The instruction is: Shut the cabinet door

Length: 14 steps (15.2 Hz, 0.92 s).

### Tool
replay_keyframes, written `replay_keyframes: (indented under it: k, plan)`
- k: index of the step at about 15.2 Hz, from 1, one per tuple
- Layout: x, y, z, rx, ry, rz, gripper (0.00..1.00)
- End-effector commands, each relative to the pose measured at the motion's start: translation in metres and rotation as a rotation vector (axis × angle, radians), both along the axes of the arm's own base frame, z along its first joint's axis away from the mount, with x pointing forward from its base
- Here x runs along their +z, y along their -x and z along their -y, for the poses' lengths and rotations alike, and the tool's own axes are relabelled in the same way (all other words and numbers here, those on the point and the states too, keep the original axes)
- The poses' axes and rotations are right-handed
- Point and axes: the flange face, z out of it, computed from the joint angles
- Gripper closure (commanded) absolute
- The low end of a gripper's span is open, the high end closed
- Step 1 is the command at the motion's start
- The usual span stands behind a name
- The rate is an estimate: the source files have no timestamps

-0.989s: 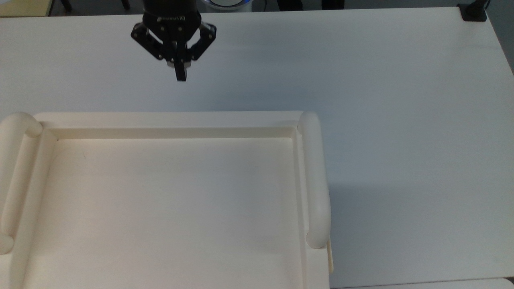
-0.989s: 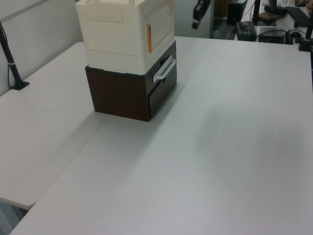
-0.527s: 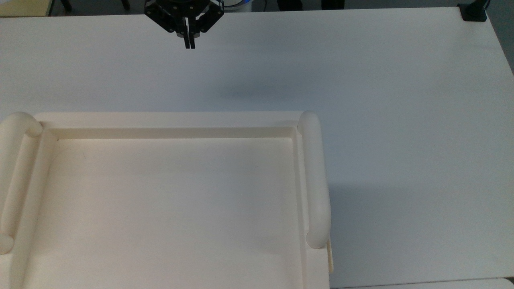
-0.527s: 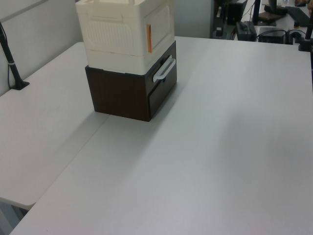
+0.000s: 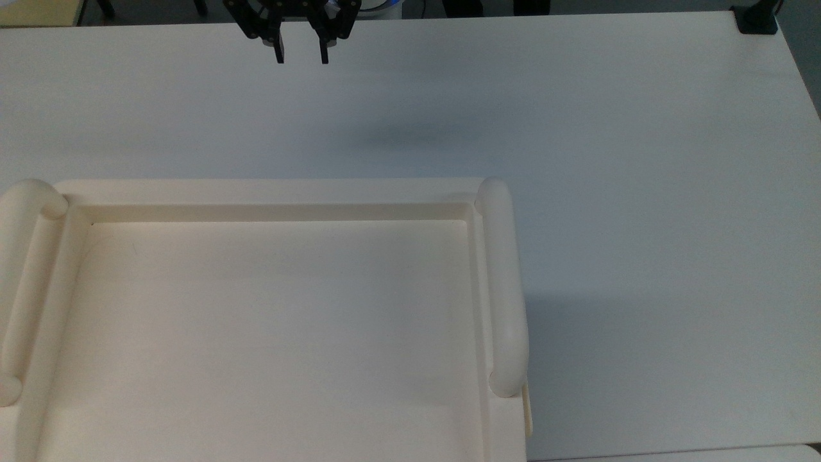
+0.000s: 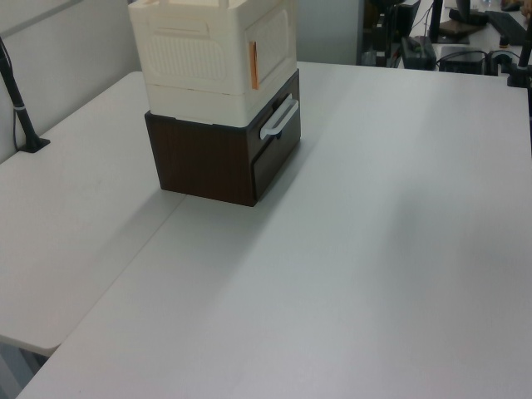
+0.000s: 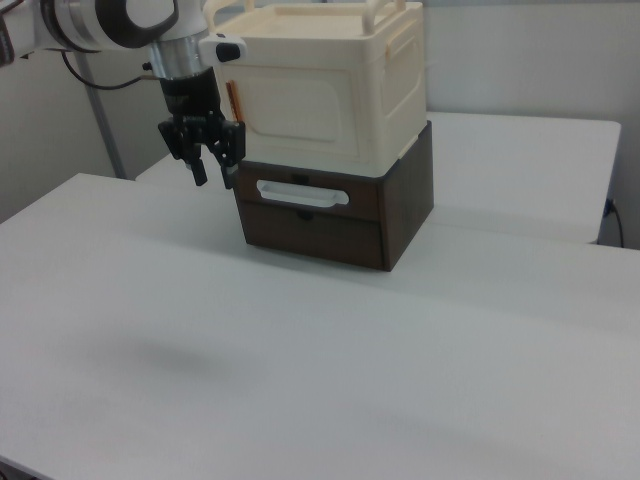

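Top view: my gripper [image 5: 300, 56] spread wide at top edge, well apart from cabinet [image 5: 269, 192] below | left view: cabinet door [image 6: 271, 39] flush, white table [image 6: 374, 249] | right view: gripper [image 7: 214, 178] just beside door [image 7: 300, 110], wall behind.

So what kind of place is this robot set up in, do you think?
Probably a robotics lab or office workspace. A robot arm's gripper hangs over a plain white table, a cream cabinet sits on a dark drawer unit, and desks with cables and monitor stands fill the background.
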Motion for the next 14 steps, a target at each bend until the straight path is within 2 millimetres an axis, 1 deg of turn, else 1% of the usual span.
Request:
replay_keyframes:
  k: [1,4,6,8,14]
  plan:
    - [0.002,0.012,0.006,0.003,0.009,-0.012,0.0]
    - [0.004,0.013,0.009,-0.002,0.009,-0.009,0.0]
    - [0.011,0.016,0.01,-0.005,0.008,0.006,0.0]
    - [0.014,0.016,0.016,-0.016,0.007,0.011,0.0]
    - [0.015,0.018,0.015,-0.013,0.006,0.009,0.0]
